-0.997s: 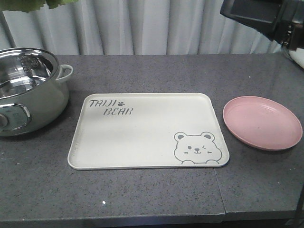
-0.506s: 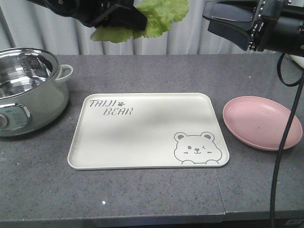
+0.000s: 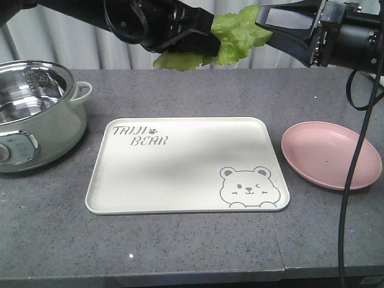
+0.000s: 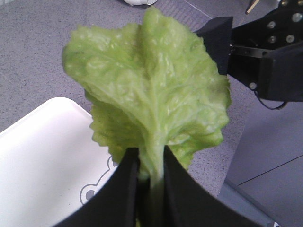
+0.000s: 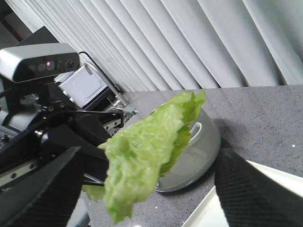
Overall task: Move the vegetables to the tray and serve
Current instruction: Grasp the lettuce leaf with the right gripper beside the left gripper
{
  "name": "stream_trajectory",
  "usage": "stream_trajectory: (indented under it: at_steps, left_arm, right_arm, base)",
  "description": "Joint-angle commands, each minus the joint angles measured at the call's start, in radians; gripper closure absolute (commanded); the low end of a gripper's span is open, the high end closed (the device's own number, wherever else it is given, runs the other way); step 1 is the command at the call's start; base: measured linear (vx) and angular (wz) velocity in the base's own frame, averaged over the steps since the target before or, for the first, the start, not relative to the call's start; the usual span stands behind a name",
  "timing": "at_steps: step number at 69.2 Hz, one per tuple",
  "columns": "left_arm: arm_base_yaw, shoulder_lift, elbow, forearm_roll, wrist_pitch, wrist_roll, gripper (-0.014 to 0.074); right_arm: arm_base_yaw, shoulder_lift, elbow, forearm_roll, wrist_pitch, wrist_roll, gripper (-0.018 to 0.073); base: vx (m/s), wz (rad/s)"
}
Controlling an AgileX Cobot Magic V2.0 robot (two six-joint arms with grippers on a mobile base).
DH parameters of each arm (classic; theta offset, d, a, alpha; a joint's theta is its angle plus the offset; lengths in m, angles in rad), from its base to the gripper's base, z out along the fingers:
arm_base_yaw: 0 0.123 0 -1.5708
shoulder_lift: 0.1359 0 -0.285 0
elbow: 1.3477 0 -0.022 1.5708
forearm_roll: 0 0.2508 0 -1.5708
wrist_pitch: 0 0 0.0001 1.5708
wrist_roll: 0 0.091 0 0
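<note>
On the counter (image 3: 180,252), the tray (image 3: 180,174) lies between the pot (image 3: 54,135) and the plate (image 3: 330,155).

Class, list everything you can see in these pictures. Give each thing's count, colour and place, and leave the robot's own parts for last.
lettuce leaves: small bunch, bright green, held in the air above the countertop
tray: one, cream-white with grey bear drawing, centre of countertop
plate: one, pink, right of tray
pot: one, pale green, steel inside, left of tray
countertop: one, dark grey
curtain: white, behind
left gripper: one, black, shut on lettuce stem
right gripper: one, black, open, upper right beside lettuce
</note>
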Motion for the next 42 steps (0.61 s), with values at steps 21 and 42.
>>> stream_trajectory:
  at_steps: [21, 42]
  left_arm:
    - [-0.004, -0.047, -0.024, -0.029, -0.041, 0.001, 0.0603]
    - [-0.004, -0.036, -0.024, 0.001, -0.017, 0.000, 0.0603]
  right_arm:
    - [0.085, 0.015, -0.031, 0.143, -0.028, -0.042, 0.0010]
    - [0.087, 0.015, -0.031, 0.143, -0.054, -0.041, 0.0032]
  base:
    - [0.00, 0.00]
    - [0.00, 0.00]
